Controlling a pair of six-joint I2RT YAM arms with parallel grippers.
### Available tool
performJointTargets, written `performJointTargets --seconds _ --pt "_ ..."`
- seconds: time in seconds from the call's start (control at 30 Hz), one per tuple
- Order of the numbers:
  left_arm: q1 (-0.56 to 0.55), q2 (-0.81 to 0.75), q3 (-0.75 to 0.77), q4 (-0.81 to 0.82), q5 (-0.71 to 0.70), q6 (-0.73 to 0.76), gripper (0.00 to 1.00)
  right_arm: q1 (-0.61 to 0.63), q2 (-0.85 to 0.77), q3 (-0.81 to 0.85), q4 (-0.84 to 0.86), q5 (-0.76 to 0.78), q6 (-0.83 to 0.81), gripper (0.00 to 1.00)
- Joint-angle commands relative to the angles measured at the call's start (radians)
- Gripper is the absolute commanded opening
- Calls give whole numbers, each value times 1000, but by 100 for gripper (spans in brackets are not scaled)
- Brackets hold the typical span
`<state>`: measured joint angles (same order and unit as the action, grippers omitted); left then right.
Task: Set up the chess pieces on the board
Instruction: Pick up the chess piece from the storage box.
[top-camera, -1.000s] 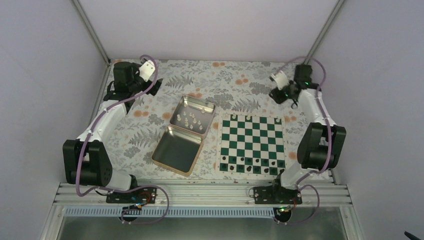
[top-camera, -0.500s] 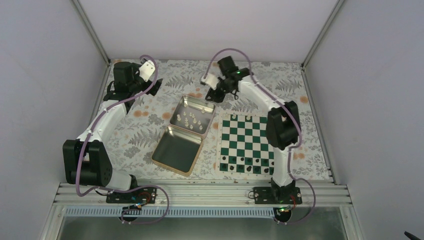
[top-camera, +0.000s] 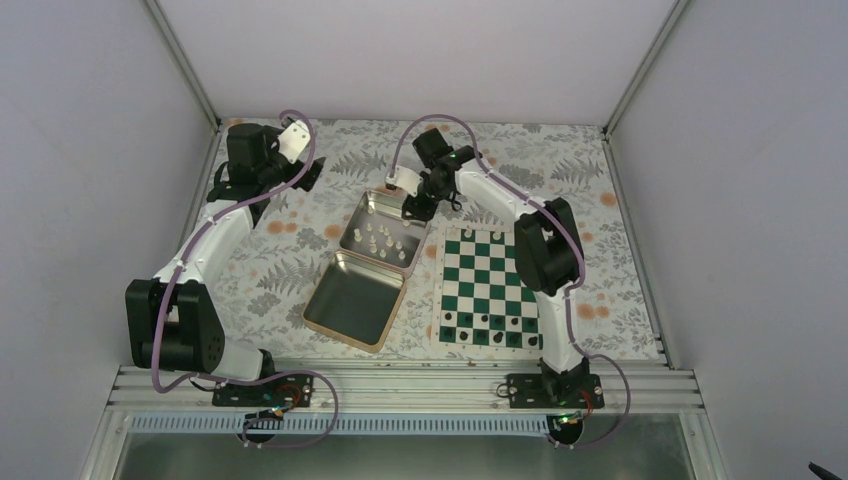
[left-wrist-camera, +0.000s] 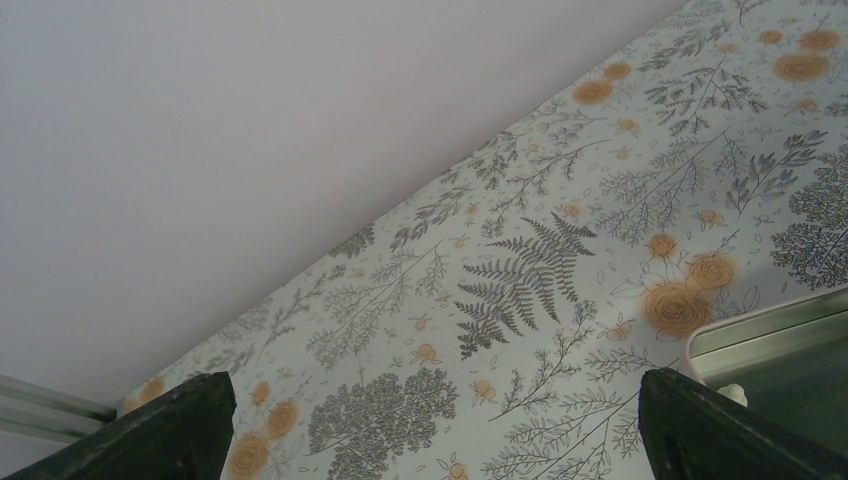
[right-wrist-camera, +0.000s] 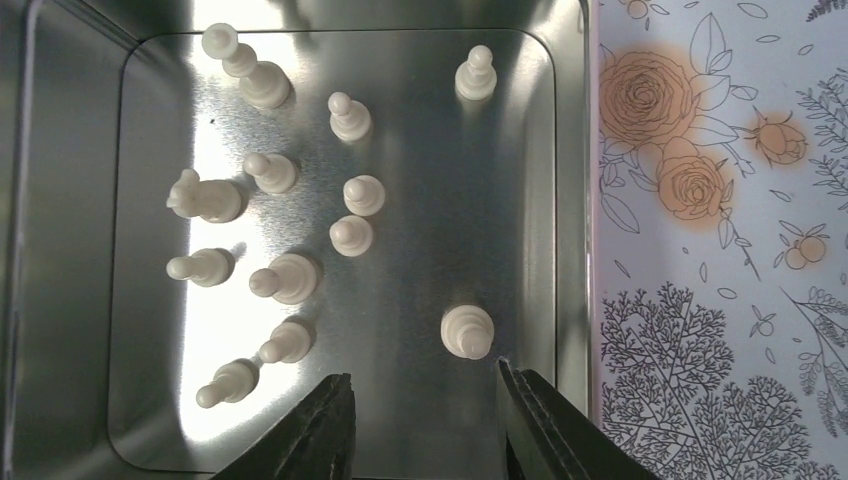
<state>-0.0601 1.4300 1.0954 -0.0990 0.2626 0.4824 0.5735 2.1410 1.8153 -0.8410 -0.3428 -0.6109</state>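
Note:
Several cream-white chess pieces stand in the silver tin; they also show in the top view. One piece stands just ahead of my right gripper, which is open and empty above the tin; it is over the tin's far right corner in the top view. The green and white board lies right of the tin, with a few white pieces at its far edge and dark pieces along its near rows. My left gripper is open and empty, at the far left in the top view.
The tin's open lid lies on the floral table cover left of the board. The tin's corner shows at the right of the left wrist view. Walls close the table at the back and sides.
My right arm has swung from the far right corner leftward across the back of the table to above the tin. The left arm has not moved.

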Motion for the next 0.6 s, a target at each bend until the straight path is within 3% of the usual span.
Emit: performJointTargets --seconds 0.0,0.57 --pt "-1 -6 3 8 10 0 100 4 23 8 28 38 5 38" --pt "-2 -6 -4 15 18 4 100 34 72 15 37 76 -1 37"
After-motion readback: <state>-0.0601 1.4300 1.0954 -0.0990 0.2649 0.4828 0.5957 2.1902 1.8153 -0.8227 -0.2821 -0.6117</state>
